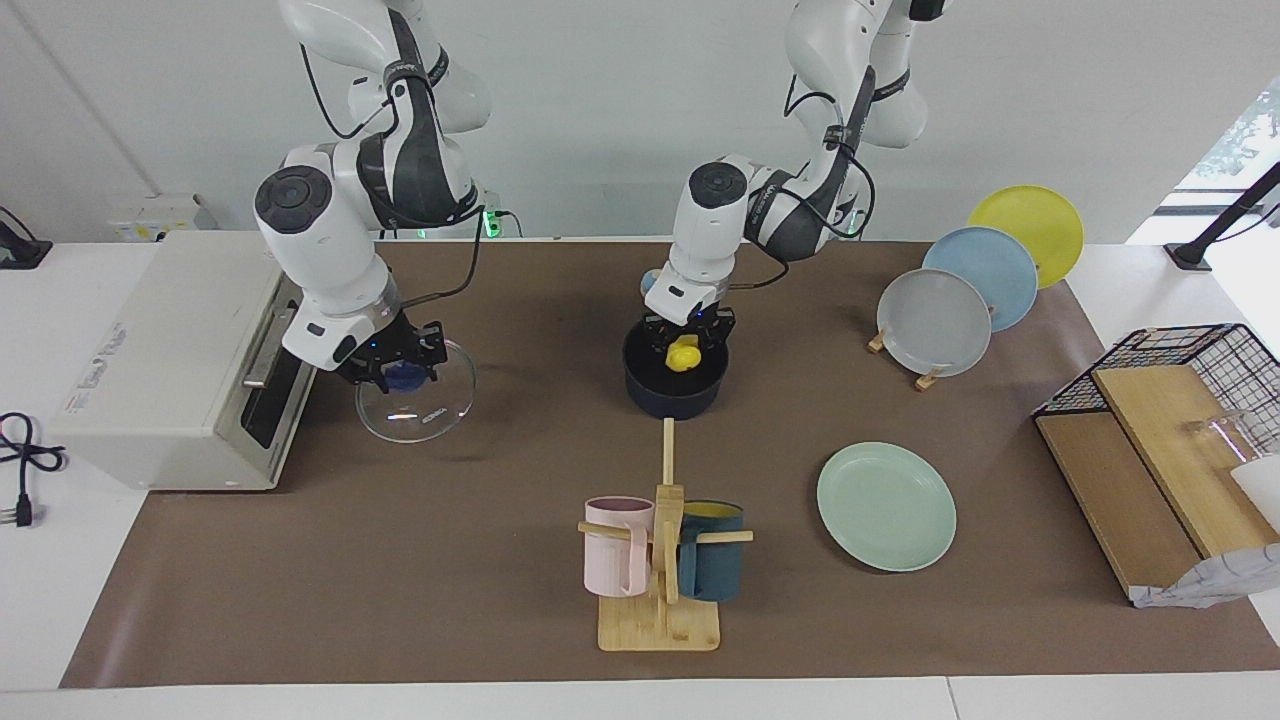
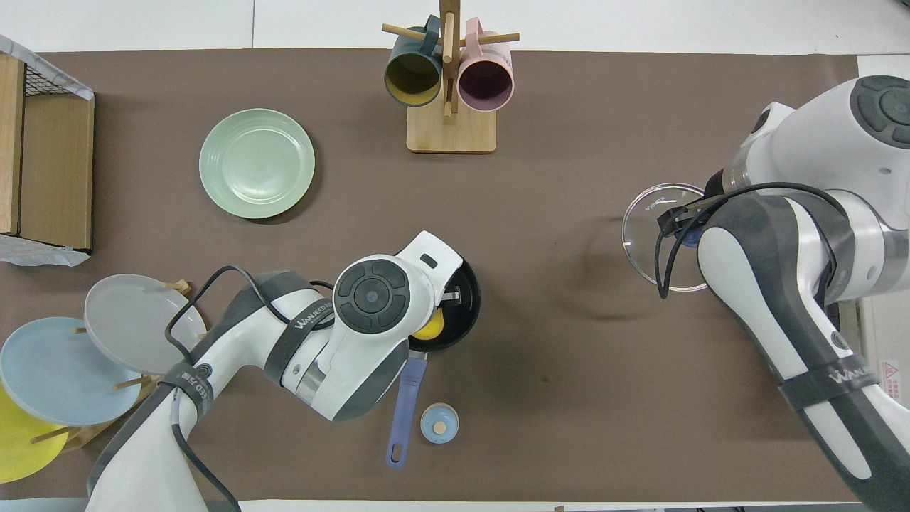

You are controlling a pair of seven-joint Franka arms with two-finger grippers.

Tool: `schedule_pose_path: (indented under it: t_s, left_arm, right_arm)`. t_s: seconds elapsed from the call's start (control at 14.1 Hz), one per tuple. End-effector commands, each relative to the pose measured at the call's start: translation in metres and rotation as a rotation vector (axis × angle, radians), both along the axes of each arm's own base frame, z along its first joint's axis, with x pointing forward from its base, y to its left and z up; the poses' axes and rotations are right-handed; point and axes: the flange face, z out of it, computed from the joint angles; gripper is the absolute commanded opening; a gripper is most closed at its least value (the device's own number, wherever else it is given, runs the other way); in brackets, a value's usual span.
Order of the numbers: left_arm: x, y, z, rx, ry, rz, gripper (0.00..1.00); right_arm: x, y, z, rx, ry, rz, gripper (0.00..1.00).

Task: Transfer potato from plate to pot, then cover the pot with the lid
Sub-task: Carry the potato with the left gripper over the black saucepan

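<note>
The yellow potato sits between the fingers of my left gripper, right in the mouth of the dark pot at the middle of the table. In the overhead view the left wrist covers most of the pot, and only part of the potato and the blue handle show. The mint-green plate lies bare. My right gripper is shut on the blue knob of the glass lid and holds it about level, above the table, in front of the toaster oven.
A small blue bell stands beside the pot handle. A wooden mug rack holds a pink and a teal mug. A toaster oven is at the right arm's end. A rack of grey, blue and yellow plates and a wire basket are at the left arm's end.
</note>
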Motion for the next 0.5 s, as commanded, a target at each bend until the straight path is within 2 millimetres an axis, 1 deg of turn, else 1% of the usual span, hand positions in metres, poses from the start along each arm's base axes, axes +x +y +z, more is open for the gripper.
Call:
schedule_pose_path:
  t_s: [0.0, 0.07, 0.14, 0.28, 0.36, 0.43]
  left_arm:
    - [-0.011, -0.006, -0.015, 0.016, -0.026, -0.004, 0.0]
    - [-0.013, -0.01, -0.02, 0.016, -0.031, -0.003, 0.0]
    - [-0.017, -0.015, -0.031, 0.029, -0.025, -0.01, 0.0]
    - [-0.018, -0.016, -0.035, 0.04, -0.036, -0.015, 0.0]
    - [-0.019, -0.017, -0.041, 0.047, -0.029, -0.018, 0.0]
    - [-0.021, -0.019, -0.043, 0.052, -0.032, -0.029, 0.0]
  right_arm:
    - [0.0, 0.0, 0.008, 0.022, 0.008, 0.003, 0.0]
    - [-0.001, 0.0, 0.008, 0.022, 0.014, 0.005, 0.0]
    - [-0.001, 0.0, 0.008, 0.022, 0.014, 0.005, 0.0]
    - [0.0, 0.001, 0.01, 0.022, 0.009, 0.004, 0.0]
    - [0.0, 0.008, 0.012, 0.022, 0.007, 0.01, 0.0]
    - [0.0, 0.01, 0.012, 0.022, 0.007, 0.013, 0.0]
